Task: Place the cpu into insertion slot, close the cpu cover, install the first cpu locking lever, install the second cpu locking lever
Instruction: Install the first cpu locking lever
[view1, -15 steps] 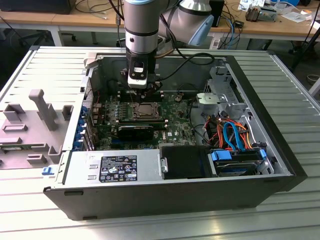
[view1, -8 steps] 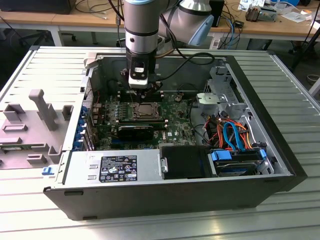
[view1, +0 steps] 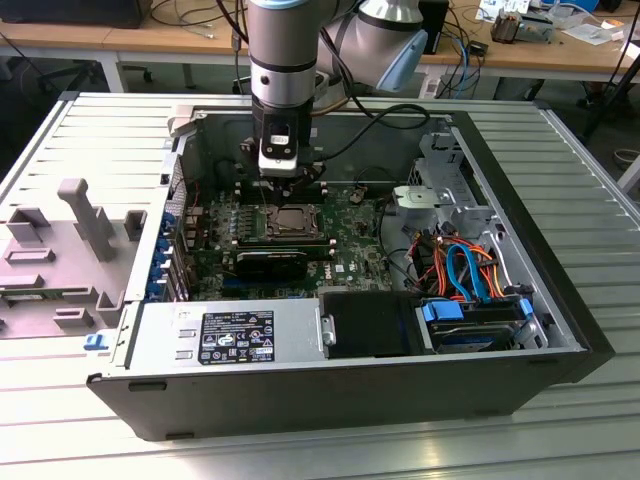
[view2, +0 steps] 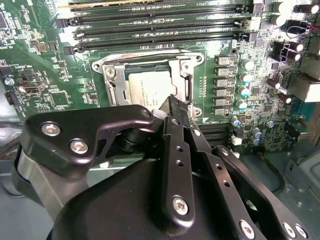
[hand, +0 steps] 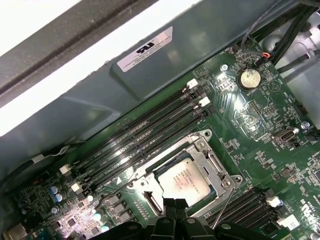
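Note:
The cpu (hand: 182, 181), a dull silver square chip, lies flat in the insertion slot (view2: 107, 64) on the green board. The cpu cover (hand: 211, 162), a thin silver frame, lies down around the chip (view2: 149, 86), which shows through its window. My gripper (hand: 173, 204) is shut with nothing in it. Its black fingertips (view2: 172, 104) hang just above the socket's edge, over one corner of the chip. A thin metal lever rod (hand: 226, 200) slants up beside the socket, close to the fingertips. In the exterior view the gripper (view1: 280, 188) hangs straight over the socket (view1: 292, 222).
The open computer case (view1: 560, 300) lies on a slatted metal table. Black memory slots (hand: 150, 130) run along one side of the socket. A power supply (view1: 230, 335), a drive bay (view1: 480, 320) and orange and blue cables (view1: 460, 265) fill the near side.

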